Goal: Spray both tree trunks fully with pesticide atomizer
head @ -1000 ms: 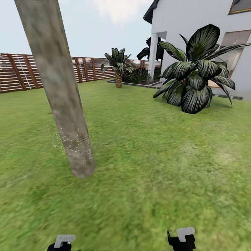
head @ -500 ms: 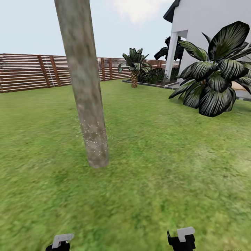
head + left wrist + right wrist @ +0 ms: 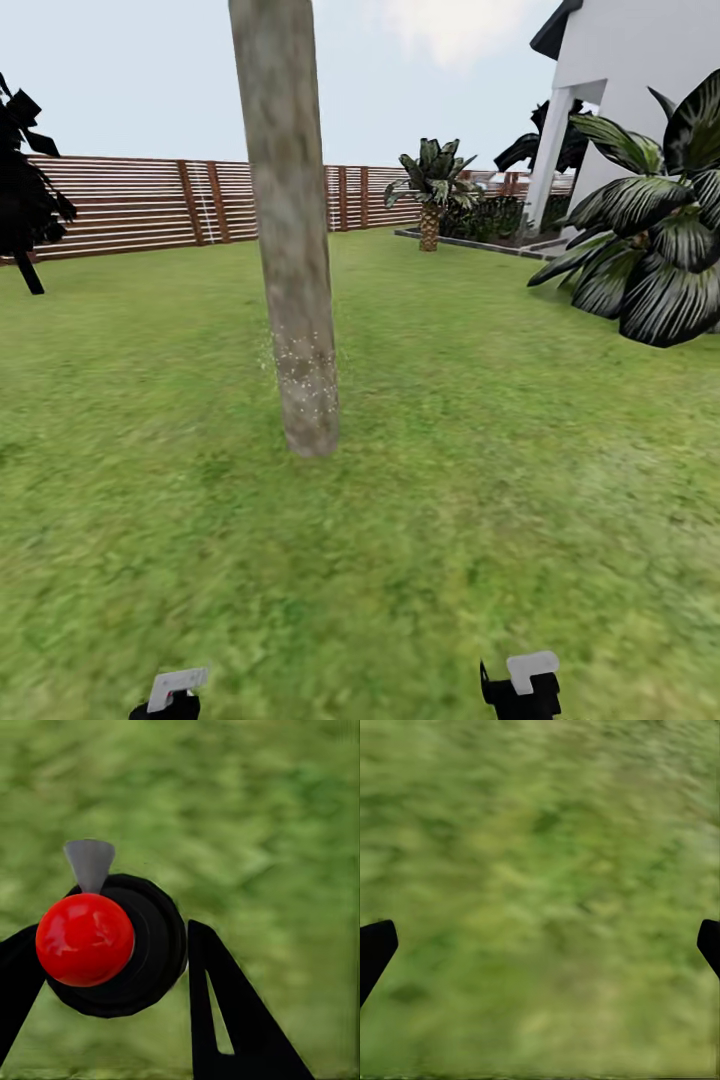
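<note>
Holding the pesticide atomizer (image 3: 112,945) in the left gripper (image 3: 105,967) right now, with the black fingers (image 3: 225,1020) sitting on either side of the dark bottle and pinching it. From the left wrist camera you're looking straight down on its red top, with a little grey nozzle poking out past it. The right gripper (image 3: 540,945) is carrying nothing, fingers spread wide apart over the lawn (image 3: 540,870).

In the head view the tree trunk (image 3: 290,250) is standing ahead, a bit left of centre, planted in the grass (image 3: 450,500). A patch of pale specks is showing on its lower part, which I'm guessing is spray already sitting there. Everything above that patch is looking bare, so I'd say this trunk is only partly done.

For doing this step well: I'd be getting the nozzle actually facing the trunk, since at the moment it's aimed at grass. Then raising the arm and working upward in slow passes, keeping close enough that the mist is landing on bark. Second tree is partly visible at the far left edge here. Slat fence (image 3: 130,205) and a palm-like plant (image 3: 650,250) are sitting further off.
</note>
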